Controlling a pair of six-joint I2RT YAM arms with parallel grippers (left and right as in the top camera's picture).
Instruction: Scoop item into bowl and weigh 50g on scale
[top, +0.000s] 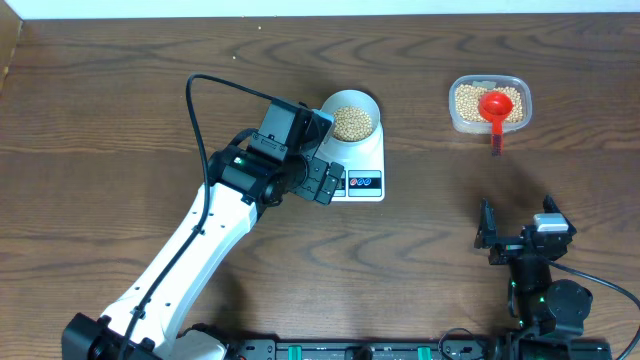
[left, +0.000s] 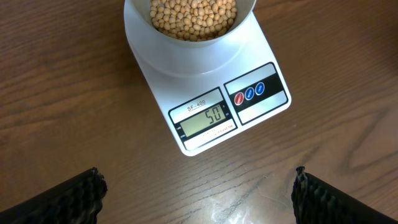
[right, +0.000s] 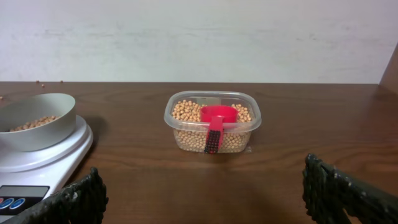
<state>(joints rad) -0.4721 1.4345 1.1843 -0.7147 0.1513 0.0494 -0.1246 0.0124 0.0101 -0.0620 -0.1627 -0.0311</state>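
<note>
The scale is flat and white and sits on the brown wood counter. The pale bowl stands on the scale's round top. Many small tan beans lie in the bowl, and they reach about halfway up. The little grey screen on the scale's front edge shows the number 50. Just above the screen there is small writing that reads SF-400. Next to the screen there are three round buttons, one red and two blue.

Well to the right of the scale sits a clear plastic tub. It holds more of the same beans. A red scoop rests in the tub on top of the beans, and its handle hangs over the tub's front rim.

The left gripper hangs at the left side of the scale. Its jaws are wide apart and hold nothing. The right gripper is far to the right of the scale and faces the tub. Its jaws are wide apart and hold nothing too.
</note>
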